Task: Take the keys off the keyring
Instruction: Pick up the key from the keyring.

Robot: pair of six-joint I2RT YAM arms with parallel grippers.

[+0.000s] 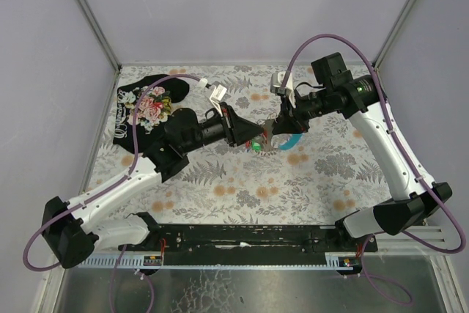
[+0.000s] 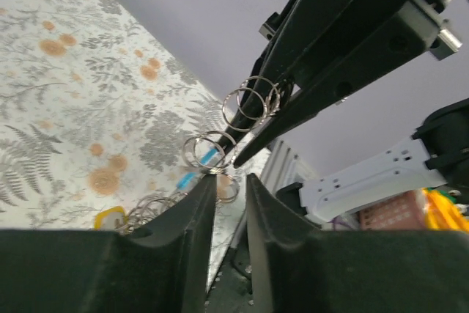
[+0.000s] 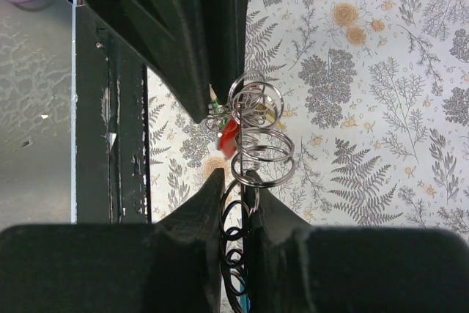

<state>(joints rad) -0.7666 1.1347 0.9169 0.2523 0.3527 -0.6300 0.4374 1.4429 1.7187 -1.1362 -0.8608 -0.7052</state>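
Right gripper (image 3: 236, 178) is pinched tight on the keyring (image 3: 262, 153) over the middle of the table (image 1: 220, 181). Its chain of rings runs left-right to the left gripper (image 2: 231, 183), whose narrow jaws meet a ring, grip unclear. The keys (image 3: 229, 135) cluster at its left end.

Robot body: white-shelled, black-jointed left arm (image 1: 110, 194) and matching right arm (image 1: 392, 153).
Each arm has glossy white link covers, matte black joint housings and a black wrist unit. A thin purple cable (image 1: 322, 37) loops along each. White connector tags (image 1: 217, 93) sit near the left wrist. Jaws are black and wedge-shaped, with fine scratches on the right pair. Both bases bolt to a long black base rail (image 1: 249, 234).
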